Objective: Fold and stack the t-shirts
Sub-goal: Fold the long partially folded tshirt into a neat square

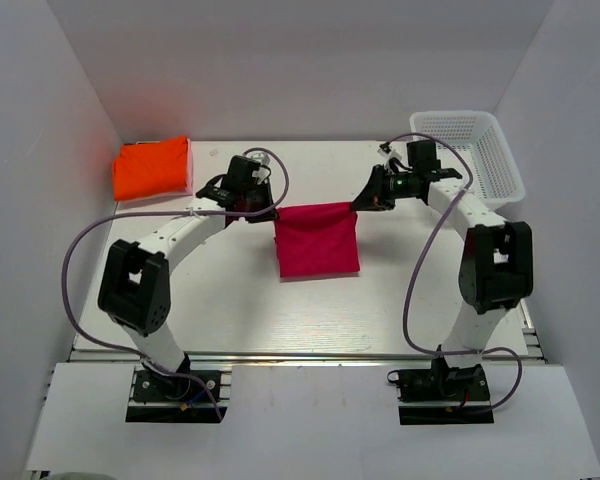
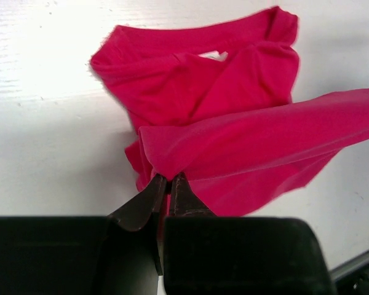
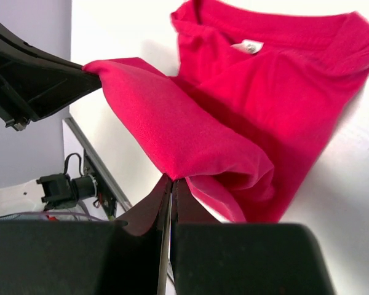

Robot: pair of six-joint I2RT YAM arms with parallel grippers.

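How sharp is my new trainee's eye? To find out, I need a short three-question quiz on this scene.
1. True or false: the left gripper and right gripper are each shut on the magenta t-shirt.
2. Where lies the folded orange t-shirt? A: far-left corner of the table; B: under the magenta t-shirt; C: in the right gripper.
3. Fill in: the magenta t-shirt's white label sits inside its ___.
Key: 1 true; 2 A; 3 neckline.

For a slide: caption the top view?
Left gripper and right gripper hold the magenta shirt by its edge; orange shirt lies folded far left.
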